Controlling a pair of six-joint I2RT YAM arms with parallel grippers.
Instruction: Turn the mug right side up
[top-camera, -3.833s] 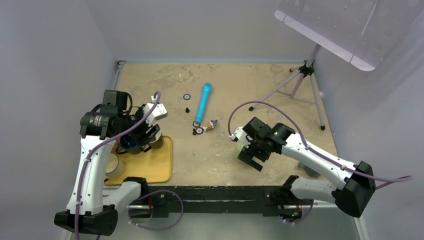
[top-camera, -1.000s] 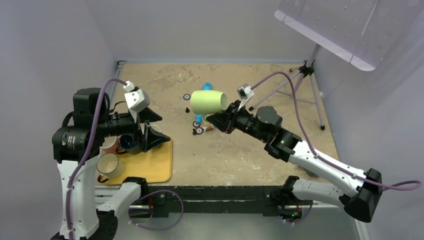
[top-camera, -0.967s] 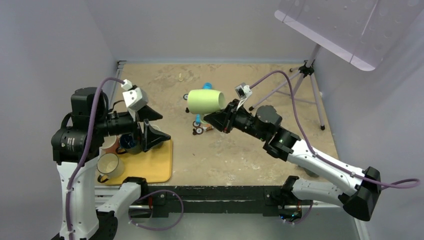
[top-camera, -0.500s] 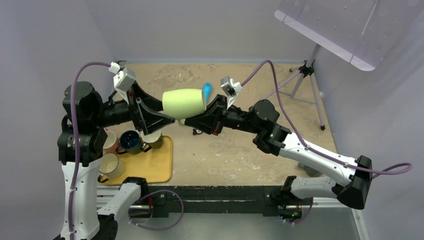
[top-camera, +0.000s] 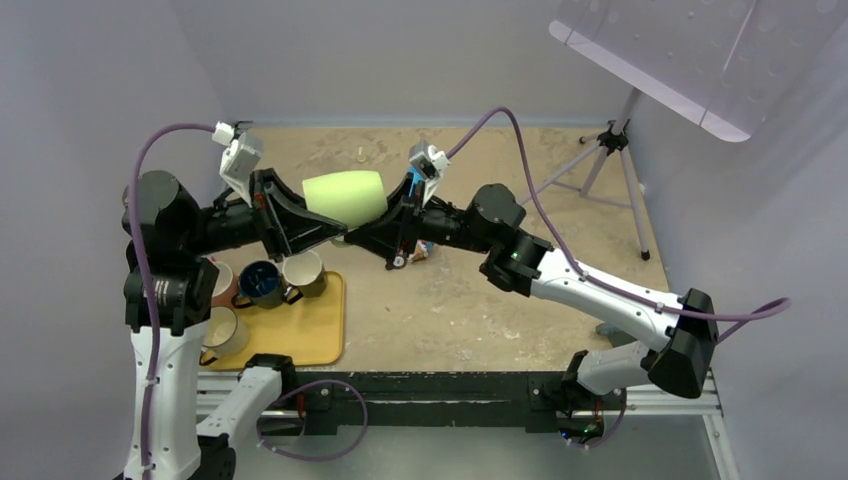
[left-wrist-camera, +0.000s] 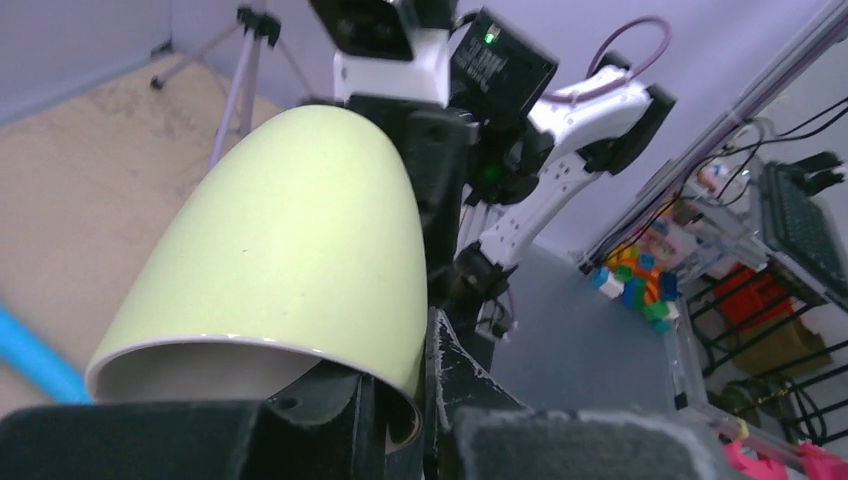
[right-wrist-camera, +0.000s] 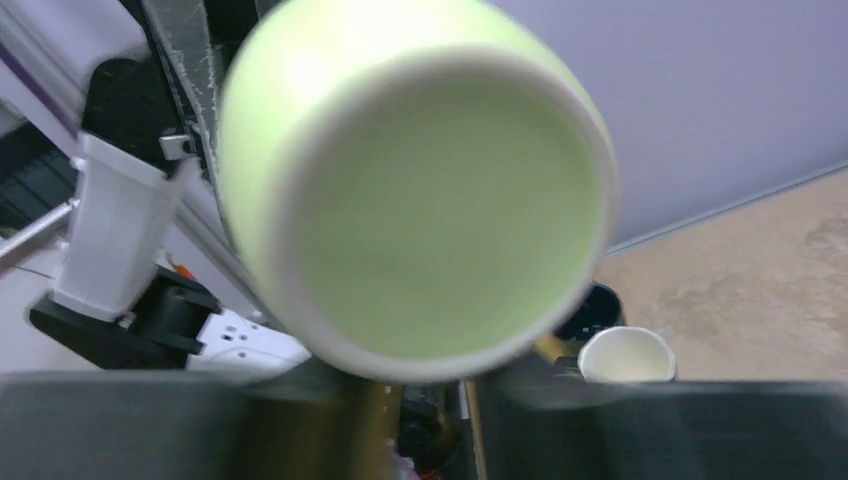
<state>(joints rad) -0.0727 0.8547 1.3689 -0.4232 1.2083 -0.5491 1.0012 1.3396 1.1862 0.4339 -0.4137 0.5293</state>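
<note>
The light green mug (top-camera: 345, 195) hangs on its side in the air above the table, held between both arms, its open rim toward the left arm. My left gripper (top-camera: 325, 228) is shut on the rim, with one finger inside the mug (left-wrist-camera: 300, 250) and one outside, as the left wrist view (left-wrist-camera: 395, 350) shows. My right gripper (top-camera: 368, 236) is opening at the mug's base end. In the right wrist view the mug's base (right-wrist-camera: 410, 200) faces the camera above the blurred gripper (right-wrist-camera: 410, 400). The handle is hidden.
A yellow tray (top-camera: 320, 335) at the near left carries a cream mug (top-camera: 305, 268), a dark blue mug (top-camera: 262, 282) and a white mug (top-camera: 228, 330). Small toy parts (top-camera: 420, 248) lie mid-table. A tripod (top-camera: 600, 160) stands at the back right.
The right arm has lifted the green mug off the table and carried it left and up. The left arm rose from the tray and took the rim between its fingers.
</note>
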